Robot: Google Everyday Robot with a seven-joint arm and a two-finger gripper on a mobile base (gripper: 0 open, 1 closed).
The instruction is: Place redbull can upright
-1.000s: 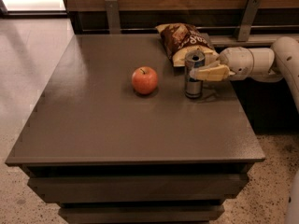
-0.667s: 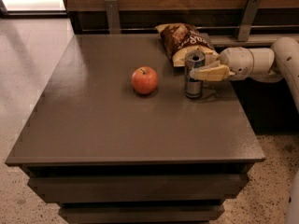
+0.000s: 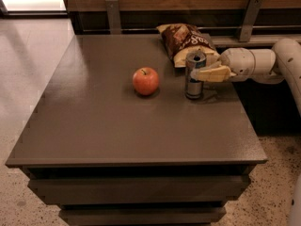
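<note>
The redbull can (image 3: 194, 84) stands upright on the dark table (image 3: 117, 126), right of centre, with its silver top up. My gripper (image 3: 197, 70) reaches in from the right, and its cream fingers (image 3: 214, 74) open around the can's upper half. The can's base rests on the tabletop.
A red apple (image 3: 145, 81) sits left of the can. A brown-and-yellow chip bag (image 3: 186, 42) lies just behind the can near the back edge. My white arm (image 3: 256, 64) extends past the table's right edge. A wooden wall with metal brackets (image 3: 113, 13) runs behind.
</note>
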